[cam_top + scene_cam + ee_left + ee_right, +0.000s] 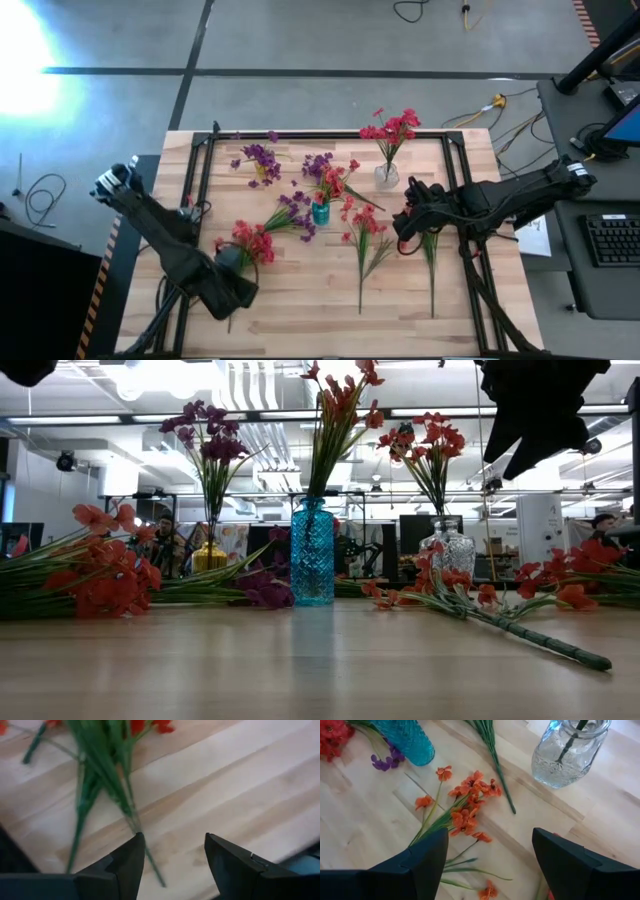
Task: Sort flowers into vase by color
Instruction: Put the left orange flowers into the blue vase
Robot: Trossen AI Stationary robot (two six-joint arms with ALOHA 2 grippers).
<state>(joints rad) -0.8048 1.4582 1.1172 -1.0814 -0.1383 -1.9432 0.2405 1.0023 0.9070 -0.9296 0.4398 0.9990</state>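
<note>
Three vases stand on the wooden table: a yellow one (pixel 260 173) holding purple flowers, a teal one (pixel 320 212) holding red flowers, and a clear glass one (pixel 387 176) holding red flowers. Loose sprigs lie flat on the table: a red one (pixel 250 240) at the left, a purple one (pixel 295 215) beside it, and a red one (pixel 365 235) in the middle. My left gripper (pixel 175 845) hovers open over the left red sprig's green stem (pixel 131 807). My right gripper (pixel 490 840) hangs open above the middle red sprig (pixel 467 815), near the glass vase (pixel 565 755).
Another green-stemmed sprig (pixel 431 270) lies under my right arm, its stem pointing at the near edge. A black frame (pixel 200 170) runs along the table's left, far and right sides. Bare wood (pixel 300 310) lies along the near edge.
</note>
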